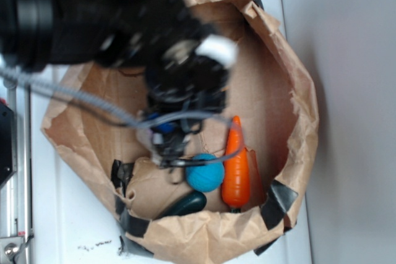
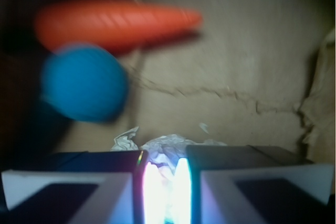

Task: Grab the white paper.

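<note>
In the wrist view the white paper [image 2: 167, 144] is a crumpled wad pinched between my two fingers, with wrinkled edges sticking out above them. My gripper [image 2: 164, 174] is shut on it, the jaws close together with paper filling the gap. In the exterior view my gripper [image 1: 170, 153] hangs low inside the brown paper bag [image 1: 297, 91], just left of the blue ball [image 1: 205, 175]. The arm hides the paper there.
A blue ball [image 2: 84, 82] and an orange carrot [image 2: 115, 22] lie on the bag floor beyond my fingers. The carrot [image 1: 236, 165] is right of the ball. A dark green object [image 1: 185, 203] lies by the front wall. Black tape [image 1: 279, 199] patches the rim.
</note>
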